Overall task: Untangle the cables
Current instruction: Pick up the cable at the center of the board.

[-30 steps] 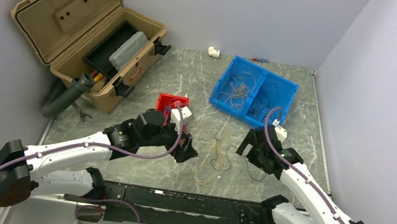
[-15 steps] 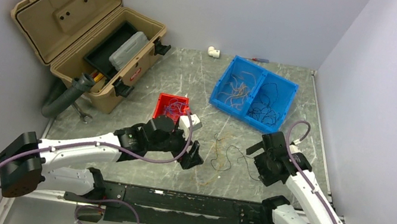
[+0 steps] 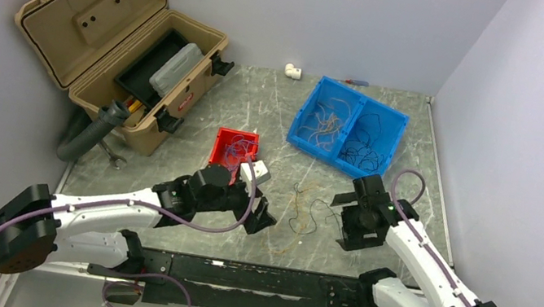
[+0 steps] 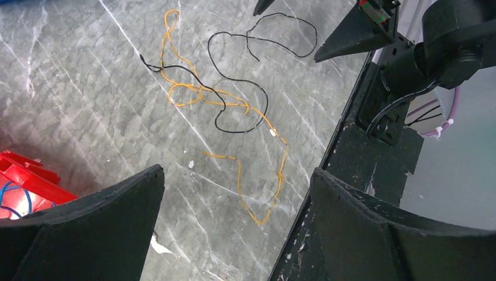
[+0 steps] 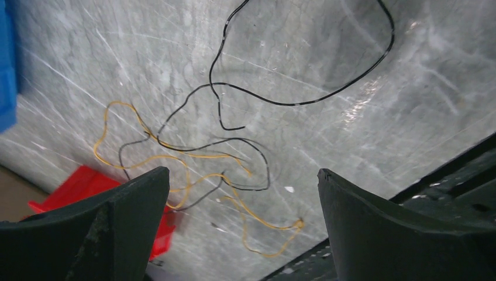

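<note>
Though cables point(image 4: 202, 89) look faint overhead, wrist views show orange crossing black

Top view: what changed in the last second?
Both arms drew back slightly toward their bases: the left gripper also edged right, and the right gripper turned. Neither took hold of anything; both are open. The loose wires, the blue bin and the red bin stayed put.

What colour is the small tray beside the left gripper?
The tray is red, clearest in the top view.
</note>
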Robot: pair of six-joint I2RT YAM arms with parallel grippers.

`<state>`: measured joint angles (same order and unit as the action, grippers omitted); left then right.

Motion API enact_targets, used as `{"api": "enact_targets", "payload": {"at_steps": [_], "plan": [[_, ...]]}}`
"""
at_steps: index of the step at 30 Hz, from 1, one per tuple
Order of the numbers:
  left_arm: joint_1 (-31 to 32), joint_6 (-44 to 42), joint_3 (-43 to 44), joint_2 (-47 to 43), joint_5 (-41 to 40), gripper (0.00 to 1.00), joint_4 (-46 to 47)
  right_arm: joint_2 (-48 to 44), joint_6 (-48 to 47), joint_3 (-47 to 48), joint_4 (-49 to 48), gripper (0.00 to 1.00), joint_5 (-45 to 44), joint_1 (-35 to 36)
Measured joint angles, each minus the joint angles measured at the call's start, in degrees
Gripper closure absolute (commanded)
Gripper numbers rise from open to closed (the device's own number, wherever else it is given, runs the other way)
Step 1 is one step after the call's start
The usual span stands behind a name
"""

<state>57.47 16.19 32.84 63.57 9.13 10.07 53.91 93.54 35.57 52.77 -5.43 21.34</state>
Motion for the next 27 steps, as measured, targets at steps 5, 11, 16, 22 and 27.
{"api": "enact_targets", "payload": {"at_steps": [5,11,16,22,27], "plan": [[0.0,-0.8,-0.7,-0.2,-0.1,0.03,1.3,3.2,7.0,-1.5,-4.8,0.03,1.7,-0.1],[0.0,-1.8,-1.4,-1.6,-0.6,0.02,1.8,11.5,11.5,-3.3,-10.5,0.08,4.0,-3.3],[0.0,-2.2,-2.3,-3.0,-1.6,0.02,1.7,15.3,11.7,-3.3,-13.7,0.13,5.4,-8.4],[0.0,-2.6,-2.9,-4.3,-2.9,0.02,1.7,20.0,11.0,-1.7,-14.6,0.32,7.1,-11.3],[0.0,-3.3,-2.9,-4.3,-3.9,0.02,1.7,27.9,8.5,3.6,-12.2,0.74,9.9,-11.3]]}}
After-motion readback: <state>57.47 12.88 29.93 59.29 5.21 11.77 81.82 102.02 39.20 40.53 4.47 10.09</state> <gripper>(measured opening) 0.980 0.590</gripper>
